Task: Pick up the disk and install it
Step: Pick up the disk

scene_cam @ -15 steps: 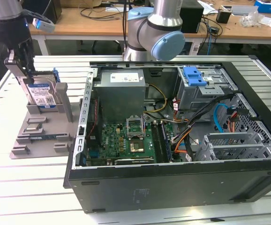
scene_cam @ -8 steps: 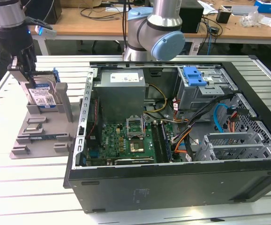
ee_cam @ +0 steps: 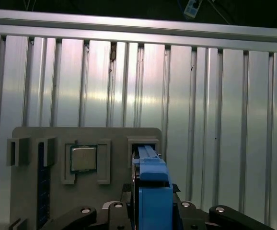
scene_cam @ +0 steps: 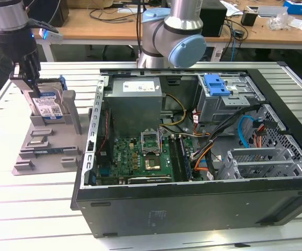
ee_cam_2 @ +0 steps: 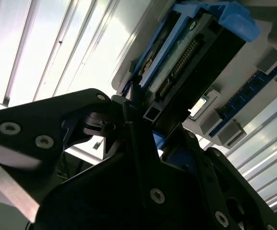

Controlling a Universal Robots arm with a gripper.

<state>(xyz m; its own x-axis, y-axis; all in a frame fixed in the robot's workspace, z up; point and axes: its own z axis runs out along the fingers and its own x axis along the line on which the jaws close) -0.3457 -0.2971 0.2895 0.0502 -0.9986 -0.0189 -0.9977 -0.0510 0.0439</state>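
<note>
The disk [scene_cam: 49, 107] stands on edge in a slot of the grey holder [scene_cam: 46, 149] at the exterior view's left, its blue-and-white label and blue rails showing. My gripper [scene_cam: 30, 83] comes down on the disk's upper edge and is shut on it. In the second wrist view the black fingers [ee_cam_2: 133, 124] clamp the disk [ee_cam_2: 191, 57] at its connector end. In the first wrist view the disk's blue rail [ee_cam: 153, 191] runs up between the gripper's links, out of the holder [ee_cam: 57, 139].
An open computer case [scene_cam: 193, 201] lies to the exterior view's right of the holder, with a grey power box [scene_cam: 135, 102], a motherboard [scene_cam: 146, 154] and a drive bay with a blue latch [scene_cam: 216, 83]. The holder also carries a processor chip [ee_cam: 83, 158]. The slatted metal table [scene_cam: 31, 204] lies underneath.
</note>
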